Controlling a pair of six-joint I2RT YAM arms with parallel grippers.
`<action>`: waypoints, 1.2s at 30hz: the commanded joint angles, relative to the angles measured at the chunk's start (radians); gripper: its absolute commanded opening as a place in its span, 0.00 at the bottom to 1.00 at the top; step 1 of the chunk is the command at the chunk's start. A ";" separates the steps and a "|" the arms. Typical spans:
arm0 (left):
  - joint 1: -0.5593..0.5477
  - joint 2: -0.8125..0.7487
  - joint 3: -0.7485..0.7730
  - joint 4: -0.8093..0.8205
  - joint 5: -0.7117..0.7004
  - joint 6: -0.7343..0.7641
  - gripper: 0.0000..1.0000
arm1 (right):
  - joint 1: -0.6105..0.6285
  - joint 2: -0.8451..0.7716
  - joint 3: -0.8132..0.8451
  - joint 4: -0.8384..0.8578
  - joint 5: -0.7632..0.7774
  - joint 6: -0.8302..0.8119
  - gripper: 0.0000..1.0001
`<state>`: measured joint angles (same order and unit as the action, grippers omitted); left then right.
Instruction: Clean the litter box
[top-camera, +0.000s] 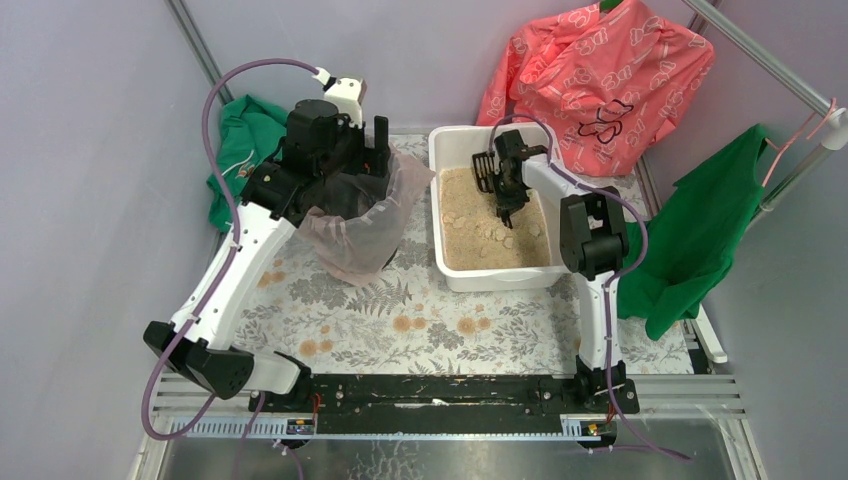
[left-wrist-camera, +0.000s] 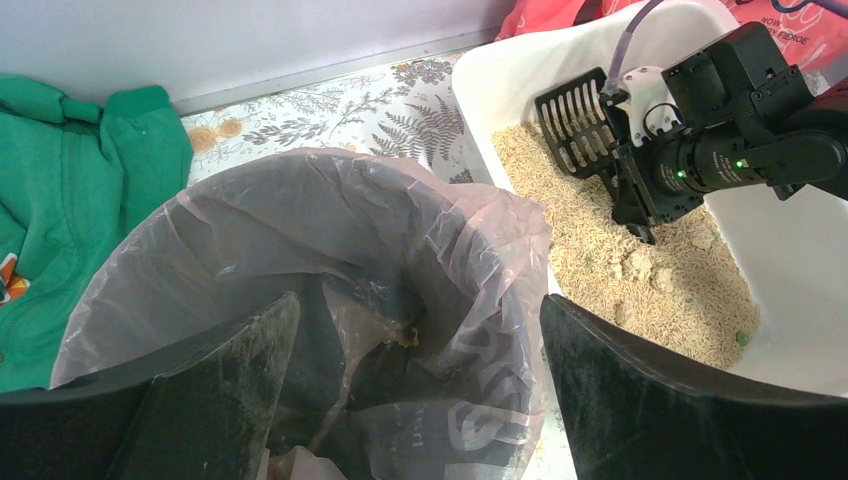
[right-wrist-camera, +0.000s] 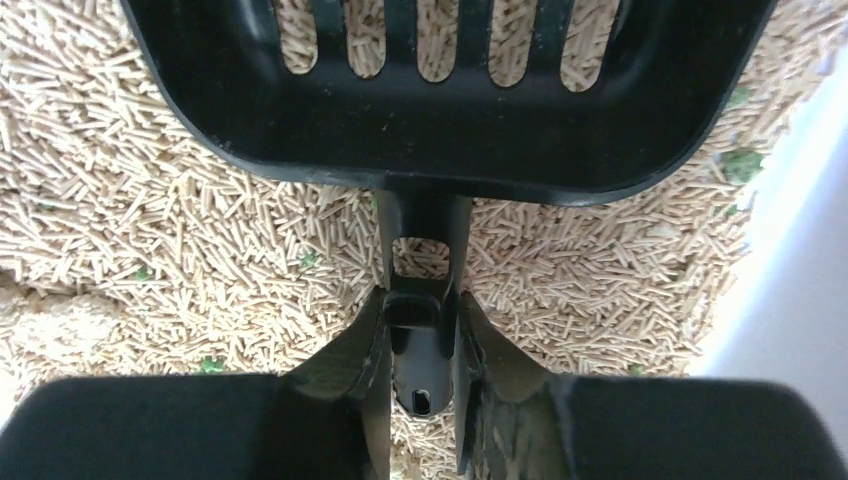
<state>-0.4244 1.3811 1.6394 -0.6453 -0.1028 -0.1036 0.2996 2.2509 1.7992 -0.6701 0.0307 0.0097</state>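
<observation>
Gripping scoop (right-wrist-camera: 440, 150) handle tightly: right gripper (right-wrist-camera: 424, 350), inside litter box (top-camera: 445, 140) | left gripper (left-wrist-camera: 430, 390) wide over bin (top-camera: 360, 230), left of litter box | risk: thin handle twists, clumps (top-camera: 490, 232) spill outside litter box

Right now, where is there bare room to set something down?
The flowered tablecloth is bare between the black mounting rail and the white plastic litter box. Only a narrow gap separates it from the bag-lined black bin. Inside the box is crowded: right gripper holding a black slotted scoop.
</observation>
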 joint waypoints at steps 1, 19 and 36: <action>0.007 0.024 0.022 0.046 0.032 -0.020 0.99 | 0.004 -0.046 -0.044 0.041 -0.076 -0.026 0.12; 0.006 0.194 0.165 0.091 0.225 -0.110 0.98 | 0.007 -0.358 -0.208 0.025 -0.113 -0.090 0.00; 0.020 0.473 0.391 0.303 0.689 -0.407 0.93 | 0.125 -0.506 -0.112 -0.064 -0.092 -0.203 0.00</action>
<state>-0.4164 1.8034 1.9995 -0.4488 0.4736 -0.4198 0.3759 1.8267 1.6135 -0.7036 -0.0692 -0.1497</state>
